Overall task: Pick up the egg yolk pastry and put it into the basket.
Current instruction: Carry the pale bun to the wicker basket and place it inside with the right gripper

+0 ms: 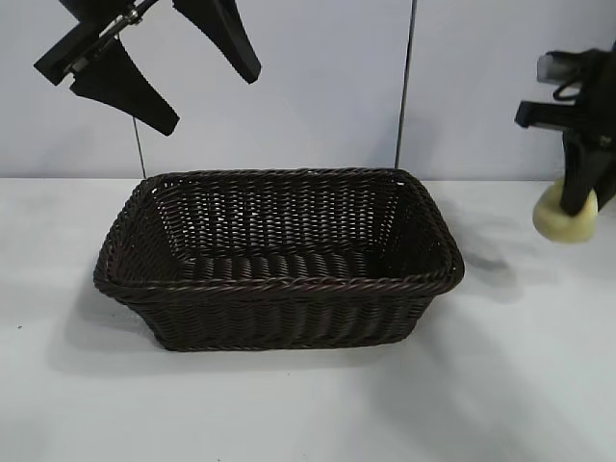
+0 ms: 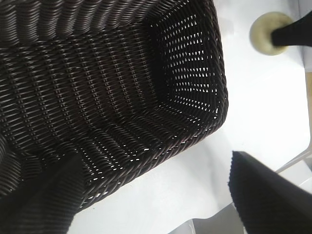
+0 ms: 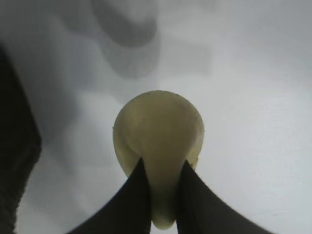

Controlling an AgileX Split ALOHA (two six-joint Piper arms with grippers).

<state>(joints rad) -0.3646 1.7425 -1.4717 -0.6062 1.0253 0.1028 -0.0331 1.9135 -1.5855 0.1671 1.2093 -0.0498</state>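
1. Looking from the exterior view, the right tool (image 1: pixel 580 204) is at the right edge of the tabletop (image 1: pixel 520 385) and it is clenched on the egg yolk pastry (image 1: pixel 563 219). The pastry seems lifted a little above the surface, well apart from the basket (image 1: pixel 279 284), which stands in the middle of the tabletop. The left tool (image 1: pixel 168 67) hangs high over the basket's left rear corner with its fingers spread wide and nothing between them.

2. Turning to the left wrist view, the basket (image 2: pixel 146 161) is seen from above and its woven floor has nothing in it. Beyond its short wall the pastry (image 2: pixel 263 34) shows on the bare tabletop (image 2: pixel 263 107) side, with a dark finger of the right tool (image 2: pixel 292 31) on it. The left tool (image 2: pixel 151 200) is released, and its fingers frame the basket's edge.

3. Coming to the right wrist view, the two dark fingers (image 3: pixel 131 204) pinch the pastry (image 3: pixel 158 126) from both sides at its lower part, and most of the pale lump stands out beyond the tips.

4. Judging the step: the carry toward the basket is now in hand. I think the grip should stay steady but not harder, because the pastry looks soft and may dent. The pastry should travel higher than the braided rim, go over the basket's middle, and only there be lowered and let go.
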